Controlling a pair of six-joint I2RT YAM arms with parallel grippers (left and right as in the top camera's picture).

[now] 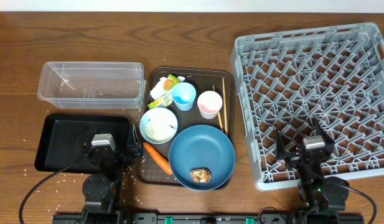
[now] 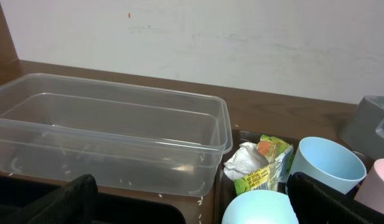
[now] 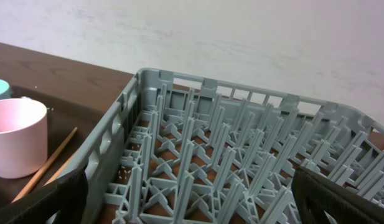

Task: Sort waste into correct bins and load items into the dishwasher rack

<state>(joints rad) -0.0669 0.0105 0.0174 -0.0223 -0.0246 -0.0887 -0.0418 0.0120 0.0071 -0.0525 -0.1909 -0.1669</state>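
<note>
My left gripper (image 1: pixel 109 140) (image 2: pixel 192 202) hangs open and holds nothing, over the right end of the black tray (image 1: pixel 61 146). The clear tub (image 1: pixel 92 84) (image 2: pixel 111 134) lies just beyond. Wrappers (image 1: pixel 163 89) (image 2: pixel 257 163), a light blue cup (image 1: pixel 184 96) (image 2: pixel 325 163), a pink cup (image 1: pixel 210 104) (image 3: pixel 14 137), chopsticks (image 1: pixel 222 106), a small bowl (image 1: pixel 159 125), a carrot (image 1: pixel 157 157) and a blue plate (image 1: pixel 201 152) with a brown lump (image 1: pixel 200 175) share the brown serving tray (image 1: pixel 155 76). Over the near edge of the grey rack (image 1: pixel 316 93) (image 3: pixel 229 162), my right gripper (image 1: pixel 304 144) (image 3: pixel 192 199) is open and holds nothing.
Loose rice grains (image 1: pixel 126 180) (image 2: pixel 201 200) dot the wooden table around the black tray and the tub. The rack stands hard against the serving tray's right side. A pale wall runs behind the table.
</note>
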